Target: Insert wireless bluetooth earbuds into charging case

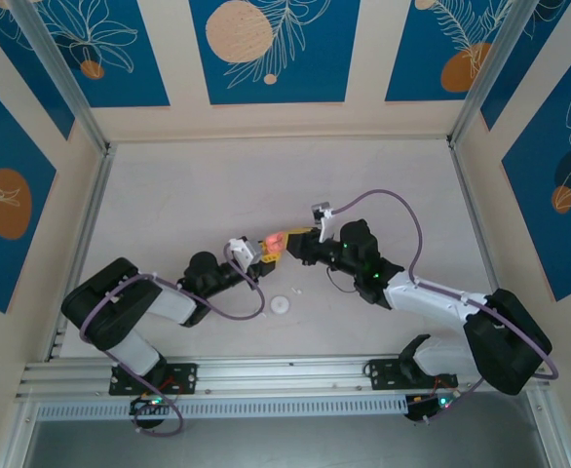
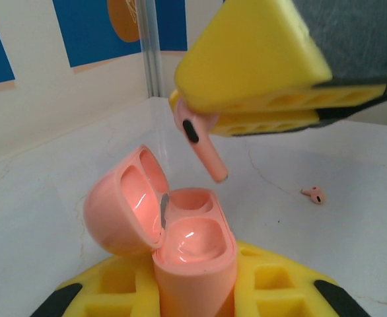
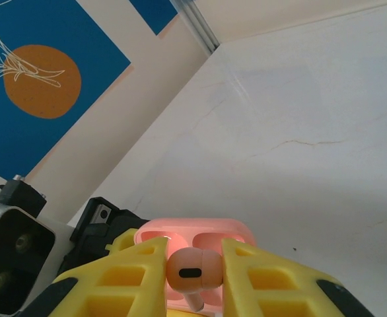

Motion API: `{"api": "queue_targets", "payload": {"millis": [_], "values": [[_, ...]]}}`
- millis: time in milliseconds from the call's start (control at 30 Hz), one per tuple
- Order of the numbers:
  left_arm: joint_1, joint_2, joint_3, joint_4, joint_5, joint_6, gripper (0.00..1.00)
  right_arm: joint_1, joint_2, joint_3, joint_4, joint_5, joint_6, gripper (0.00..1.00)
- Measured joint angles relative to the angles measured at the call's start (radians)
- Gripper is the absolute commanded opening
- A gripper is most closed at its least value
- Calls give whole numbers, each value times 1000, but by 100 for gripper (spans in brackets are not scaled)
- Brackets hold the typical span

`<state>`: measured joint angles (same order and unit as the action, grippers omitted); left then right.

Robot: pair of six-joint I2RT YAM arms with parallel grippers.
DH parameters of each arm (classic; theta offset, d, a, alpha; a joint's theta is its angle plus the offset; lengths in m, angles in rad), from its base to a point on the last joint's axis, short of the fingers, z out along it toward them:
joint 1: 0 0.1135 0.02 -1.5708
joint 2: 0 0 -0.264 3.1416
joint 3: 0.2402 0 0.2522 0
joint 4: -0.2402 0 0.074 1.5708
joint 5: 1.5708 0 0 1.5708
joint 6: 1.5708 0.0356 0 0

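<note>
Middle of counter (image 1: 217,185): left tool (image 1: 262,251) and right tool (image 1: 287,240) meet nose to nose. The left grips the pink case (image 2: 193,244), lid open, and the right pinches a pink earbud (image 2: 203,142) just above it, with a slim gap between.
Far half: bare, wide room up to the back wall (image 1: 285,122).
Near side: white round disc lies on the counter.
Beside the case: loose pink earbud (image 2: 314,194), apart.
Overhead: purple cable (image 1: 402,210) loops up.

There are two pink earbuds (image 2: 203,148) (image 2: 314,194), one pink case (image 2: 193,244), one white disc (image 1: 284,304) and two robot arms (image 1: 159,307) (image 1: 432,292).
</note>
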<state>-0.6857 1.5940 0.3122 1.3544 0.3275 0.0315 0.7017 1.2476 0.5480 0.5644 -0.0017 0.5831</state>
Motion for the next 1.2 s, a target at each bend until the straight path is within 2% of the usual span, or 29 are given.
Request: {"api": "queue_targets", "payload": {"millis": [733,1200], "values": [[-4,-36,0,0,-24,-8,13,26,52,22,62,23,-2,23],[-5,-36,0,0,-26,-8,13,39,-14,22,63,25,-18,23]]}}
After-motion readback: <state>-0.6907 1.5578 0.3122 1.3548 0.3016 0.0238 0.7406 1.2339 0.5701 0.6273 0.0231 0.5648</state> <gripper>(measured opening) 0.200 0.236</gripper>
